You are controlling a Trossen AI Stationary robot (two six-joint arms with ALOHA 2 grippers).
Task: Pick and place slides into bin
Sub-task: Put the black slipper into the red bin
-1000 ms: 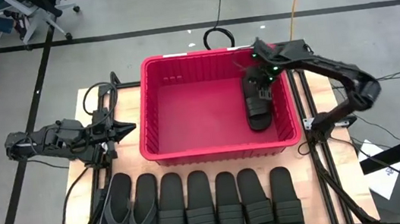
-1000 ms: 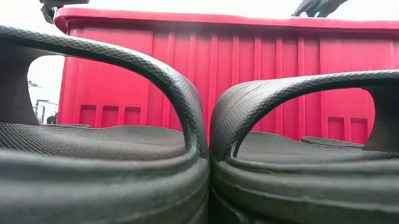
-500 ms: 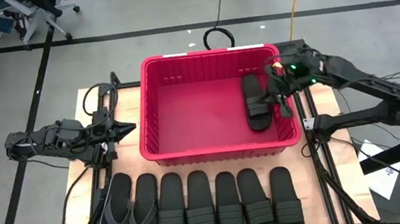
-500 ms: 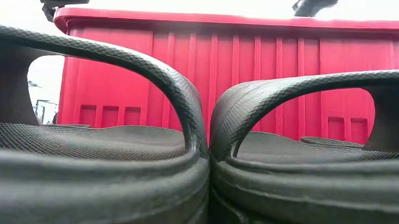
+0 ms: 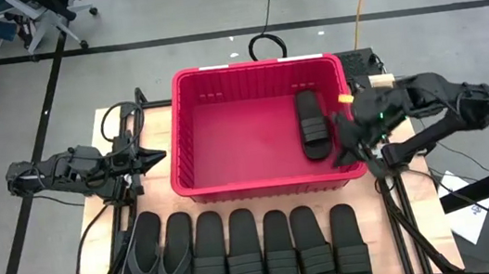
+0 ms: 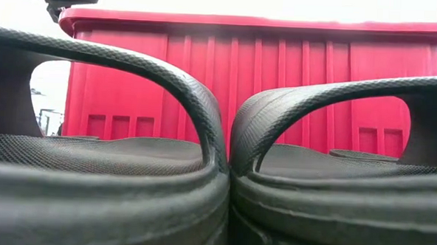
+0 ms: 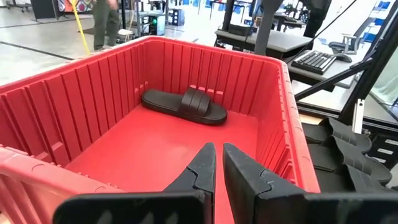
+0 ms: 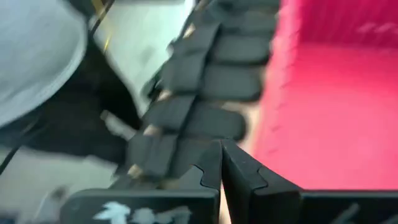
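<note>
One black slide (image 5: 313, 124) lies sole-down on the floor of the red bin (image 5: 254, 65), along its right wall; the left wrist view shows the slide (image 7: 183, 106) too. Several more slides (image 5: 249, 253) lie side by side along the table's near edge, the two at the left with thong straps (image 5: 158, 258). My right gripper (image 5: 346, 143) is shut and holds nothing; it hangs over the bin's near right corner. In its own blurred view it (image 8: 221, 165) points at the row of slides (image 8: 205, 81). My left gripper (image 5: 158, 155) waits shut beside the bin's left wall.
The bin's tall walls (image 6: 250, 72) stand right behind the row of slides (image 6: 201, 173). Metal rails and cables (image 5: 117, 125) run along both sides of the wooden table. The bin's floor (image 7: 155, 143) is bare left of the lone slide.
My right gripper has risen out of the bin from above the slide there. It has swung toward the table's right and near edges, to the bin's near right corner, and its fingers have come together. The slide stays on the bin's floor.
</note>
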